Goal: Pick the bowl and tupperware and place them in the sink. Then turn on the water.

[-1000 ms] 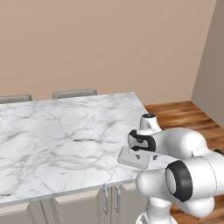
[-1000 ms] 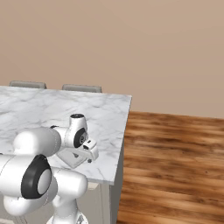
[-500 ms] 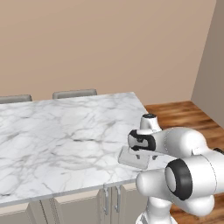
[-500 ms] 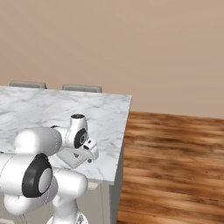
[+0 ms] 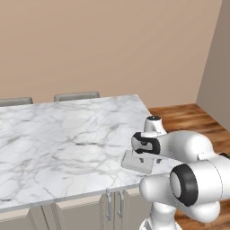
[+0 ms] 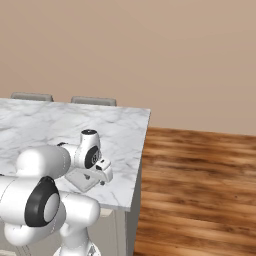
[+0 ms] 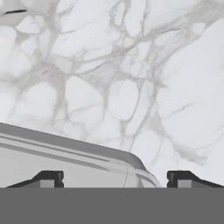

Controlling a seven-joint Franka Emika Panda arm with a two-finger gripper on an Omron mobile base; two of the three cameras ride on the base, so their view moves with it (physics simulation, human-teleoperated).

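- Marble counter [image 5: 58, 134] stretches ahead — our gripper [image 7: 114, 178] hovers wide open, empty, over the tupperware [image 5: 134, 162].
- We should centre both fingers across its lid before closing.

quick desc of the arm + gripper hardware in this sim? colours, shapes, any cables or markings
Arm: glossy white rounded links, bulbous at the joints, with black rings and a dark round cap at the joints. The wrist carries a small white hand. Gripper: two small dark, blocky finger tips with lighter grey faces in the hand view. No cables, labels or logos visible in any view.
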